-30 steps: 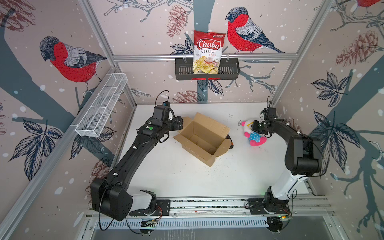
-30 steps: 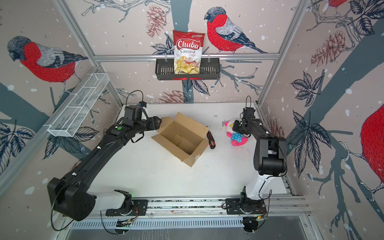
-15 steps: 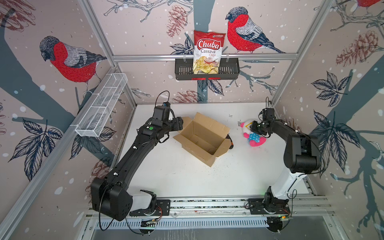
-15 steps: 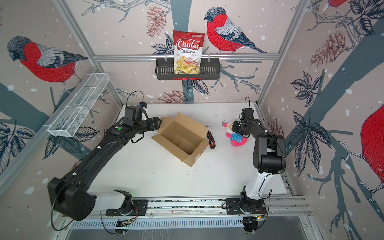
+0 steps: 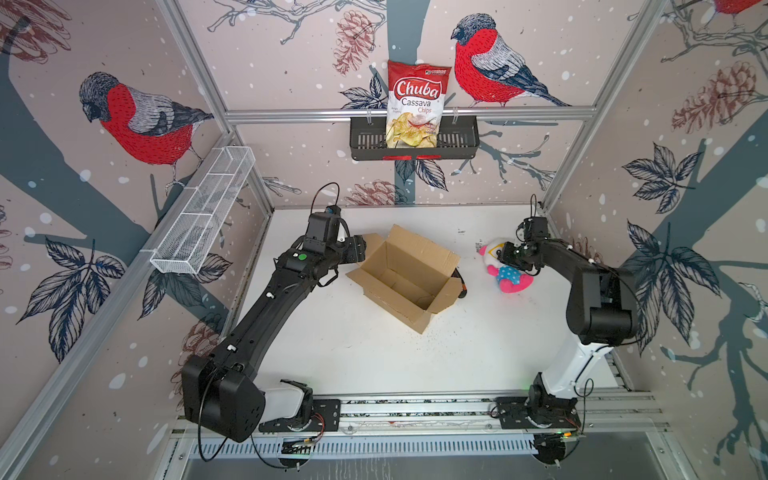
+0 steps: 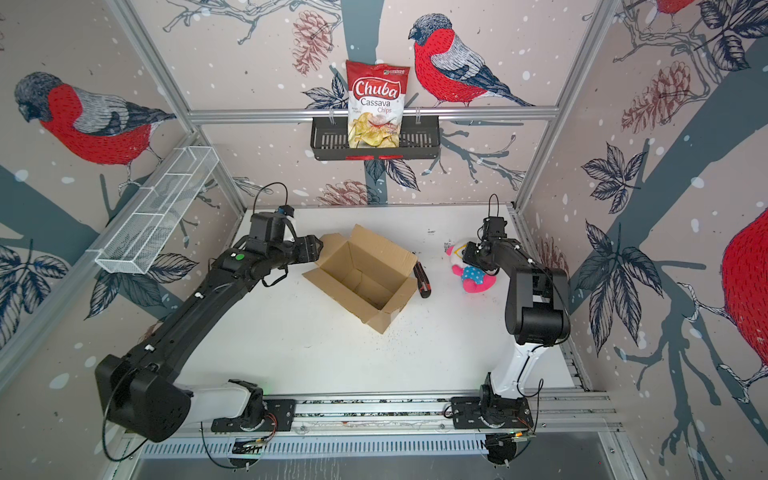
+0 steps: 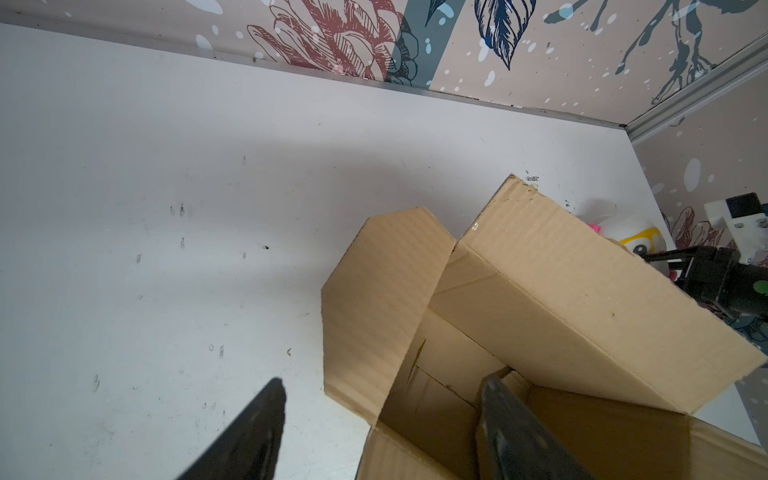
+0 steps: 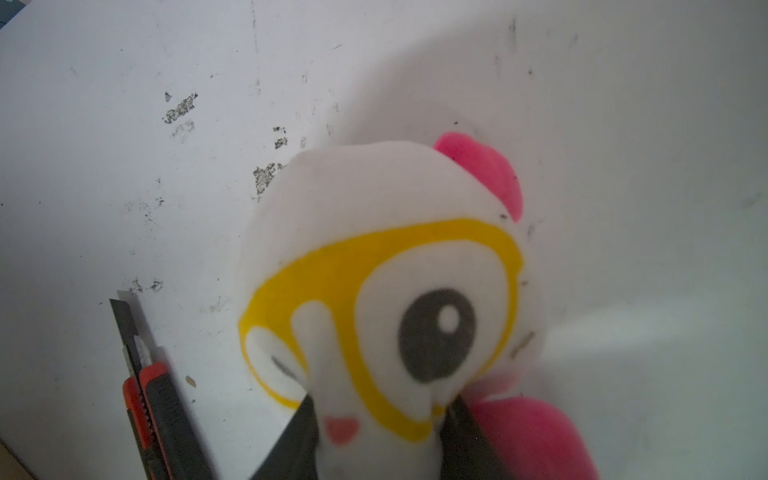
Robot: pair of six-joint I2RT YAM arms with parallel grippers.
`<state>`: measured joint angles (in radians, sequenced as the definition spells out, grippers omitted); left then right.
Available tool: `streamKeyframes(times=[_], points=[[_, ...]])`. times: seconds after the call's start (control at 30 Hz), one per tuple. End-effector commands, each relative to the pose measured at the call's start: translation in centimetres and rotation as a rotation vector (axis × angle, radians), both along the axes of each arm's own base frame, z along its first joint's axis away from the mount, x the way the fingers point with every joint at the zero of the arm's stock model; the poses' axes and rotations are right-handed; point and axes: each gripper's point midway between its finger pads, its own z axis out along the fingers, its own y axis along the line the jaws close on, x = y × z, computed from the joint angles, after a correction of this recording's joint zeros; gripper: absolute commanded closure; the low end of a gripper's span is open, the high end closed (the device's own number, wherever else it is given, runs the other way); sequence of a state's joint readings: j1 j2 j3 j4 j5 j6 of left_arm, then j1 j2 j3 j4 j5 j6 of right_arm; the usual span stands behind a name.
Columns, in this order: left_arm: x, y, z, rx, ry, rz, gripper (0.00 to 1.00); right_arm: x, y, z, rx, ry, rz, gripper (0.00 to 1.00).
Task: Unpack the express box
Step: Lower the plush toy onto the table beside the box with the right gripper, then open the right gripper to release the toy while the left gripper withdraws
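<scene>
The express box [image 5: 405, 276] [image 6: 361, 278] stands open mid-table with its flaps spread; no contents show inside it. My left gripper [image 5: 362, 250] [image 6: 316, 251] [image 7: 382, 382] is open at the box's left end. One finger is over the inside and one over the table, with the end wall between them untouched. My right gripper [image 5: 500, 255] [image 6: 466, 257] [image 8: 381, 401] is opening around a white, pink and yellow plush toy [image 5: 510, 277] [image 6: 474, 279] [image 8: 374, 249]. The toy lies on the table right of the box, and the fingers press both sides of its lower face.
A red and black utility knife [image 5: 459, 283] [image 6: 422, 283] [image 8: 158, 399] with its blade out lies between the box and the toy. A chips bag [image 5: 417, 104] stands in a black wall basket [image 5: 459, 141]. A white wire basket [image 5: 203, 212] hangs on the left wall.
The right wrist has shifted slightly down and to the left above the toy. The left arm, the box and the knife have not moved.
</scene>
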<state>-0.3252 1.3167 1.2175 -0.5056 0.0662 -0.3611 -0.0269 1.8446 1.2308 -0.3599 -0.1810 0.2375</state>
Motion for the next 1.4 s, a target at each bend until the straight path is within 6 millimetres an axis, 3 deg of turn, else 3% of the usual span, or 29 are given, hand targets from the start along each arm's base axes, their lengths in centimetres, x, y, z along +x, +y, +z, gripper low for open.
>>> streamKeyframes(times=[0.0, 0.43, 0.7, 1.0, 1.17, 1.37], points=[[0.1, 0.3, 0.3, 0.006, -0.012, 0.007, 0.26, -0.7, -0.2, -0.5, -0.015, 0.032, -0.007, 0.58], [-0.3, 0.3, 1.2, -0.004, -0.046, -0.001, 0.25, -1.4, -0.3, 3.9, -0.051, -0.025, -0.018, 0.35], [-0.8, 0.7, 2.4, -0.006, -0.087, 0.005, 0.23, -2.9, -0.3, 6.4, -0.06, -0.065, -0.04, 0.3], [-1.8, 1.6, 3.9, -0.009, -0.135, 0.033, 0.17, -5.1, -0.3, 10.5, -0.075, -0.142, -0.059, 0.26], [-2.5, 3.3, 3.6, -0.001, -0.179, 0.111, 0.05, -6.3, 0.2, 13.0, -0.076, -0.22, -0.06, 0.25], [-3.3, 8.0, -0.1, 0.05, -0.194, 0.326, 0.04, -8.4, 2.1, 15.3, -0.049, -0.413, -0.033, 0.21]])
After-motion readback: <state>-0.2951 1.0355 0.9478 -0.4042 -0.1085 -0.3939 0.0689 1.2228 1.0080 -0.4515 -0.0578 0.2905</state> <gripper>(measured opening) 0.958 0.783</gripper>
